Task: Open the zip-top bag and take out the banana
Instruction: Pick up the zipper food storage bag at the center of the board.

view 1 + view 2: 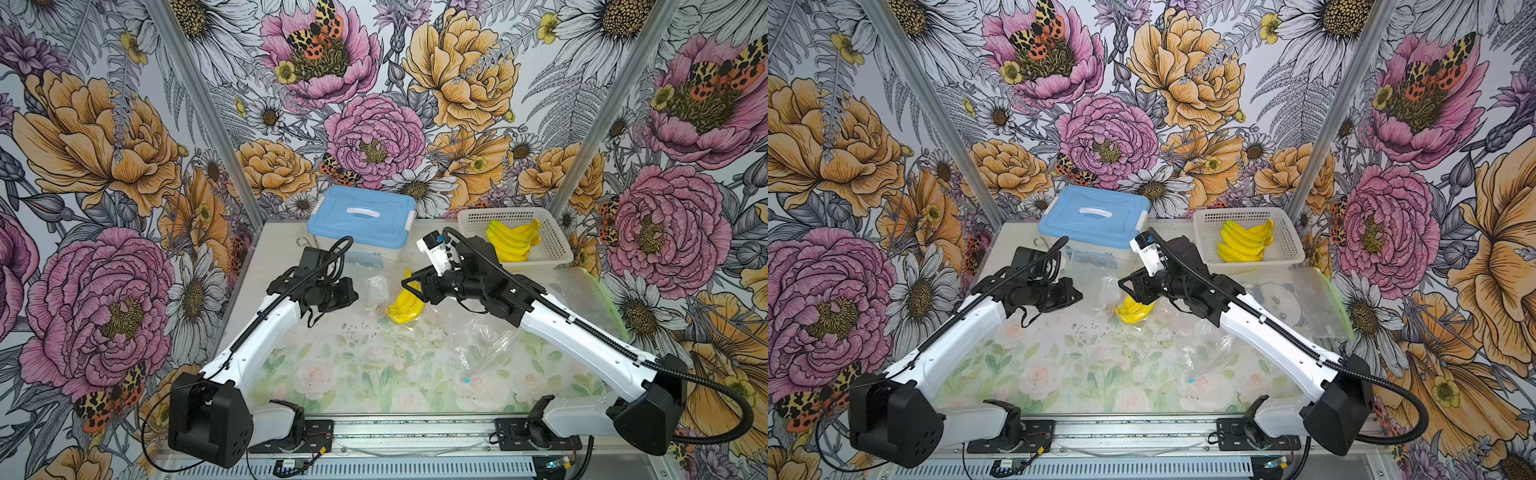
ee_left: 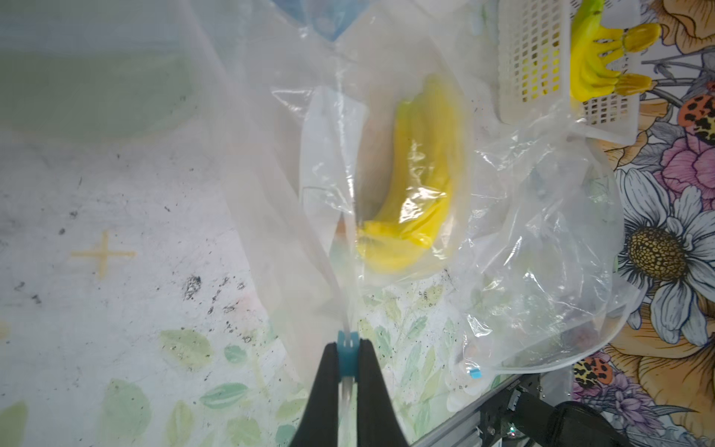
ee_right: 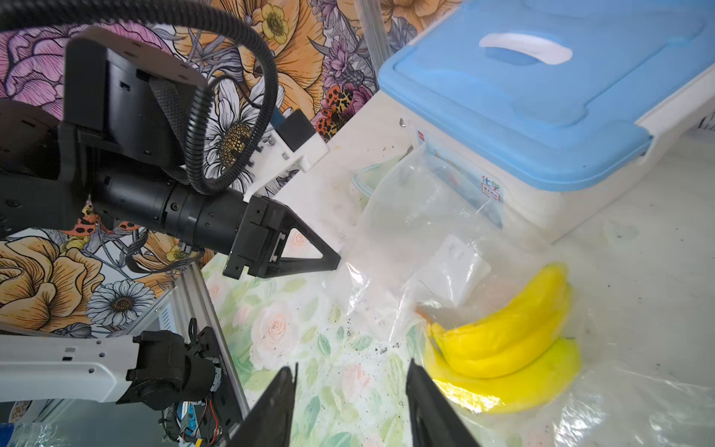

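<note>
The left hand (image 2: pixel 350 354) was closed on the blue slider (image 2: pixel 347 358) of the zip-top bag (image 2: pixel 332 154), with the zip strip running out from between its fingers. The banana (image 1: pixel 403 309), a small yellow bunch, lay inside that bag near the middle of the worktop (image 1: pixel 374 374). It was wrapped in crumpled clear film on every side that showed. A white slip (image 3: pixel 460 267) showed through the film just beside it. How far the zip had been parted could not be told.

The right hand (image 3: pixel 350 383) hung above the worktop close to the banana, its fingers apart and nothing between them. In the top right view its body covered the far end of the bunch.

Just behind the bag stood a blue-lidded box (image 1: pixel 361 216), and the bag's loose film rose against the box front. A white basket (image 1: pixel 552 245) at the far right corner held more yellow bananas (image 1: pixel 511 241). A second clear bag (image 1: pixel 482 345) lay flat and crumpled nearer the front, partly under the right arm. A large bag with a green edge (image 1: pixel 1304 299) was spread on the right side below the basket. Dark specks (image 1: pixel 357 328) dotted the worktop between the two arms.
</note>
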### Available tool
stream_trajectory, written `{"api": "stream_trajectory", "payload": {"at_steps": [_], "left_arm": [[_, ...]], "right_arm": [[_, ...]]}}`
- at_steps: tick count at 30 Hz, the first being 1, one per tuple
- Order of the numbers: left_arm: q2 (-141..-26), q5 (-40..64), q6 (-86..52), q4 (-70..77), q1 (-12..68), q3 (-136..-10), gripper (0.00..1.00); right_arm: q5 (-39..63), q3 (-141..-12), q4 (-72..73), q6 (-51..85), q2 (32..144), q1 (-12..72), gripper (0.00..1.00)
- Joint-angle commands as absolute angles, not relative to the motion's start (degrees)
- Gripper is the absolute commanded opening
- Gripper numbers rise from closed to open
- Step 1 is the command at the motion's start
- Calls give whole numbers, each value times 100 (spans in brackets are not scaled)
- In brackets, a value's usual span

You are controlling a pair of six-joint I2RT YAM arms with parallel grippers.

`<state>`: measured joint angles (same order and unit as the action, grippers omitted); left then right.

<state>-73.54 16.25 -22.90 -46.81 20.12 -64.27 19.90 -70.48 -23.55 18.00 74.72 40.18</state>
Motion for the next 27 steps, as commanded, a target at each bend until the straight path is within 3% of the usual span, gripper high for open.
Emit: {"api": "stream_trajectory", "payload": {"at_steps": [1, 7, 15, 21, 27], "left_arm": [[-7467, 322, -1578, -5638, 2622, -7153, 0], [-7411, -380, -862, -6248, 3371, -8500, 0], [-7902, 287, 150, -7229, 3510, -10525, 0], [-8798, 465, 747, -8319, 4225, -12239, 0], [-8728, 317, 1056, -8490, 4708, -12033, 0]], "right_arm": [[1945, -7144, -2291, 1129, 7113, 3981, 49], [2154, -7037, -2295, -393, 6454, 3830, 50], [2819, -7104, -2288, -1236, 6202, 3404, 53], [3357, -7296, -2270, -1532, 6346, 3404, 54], [3778, -7312, -2285, -2049, 6337, 3401, 57]]}}
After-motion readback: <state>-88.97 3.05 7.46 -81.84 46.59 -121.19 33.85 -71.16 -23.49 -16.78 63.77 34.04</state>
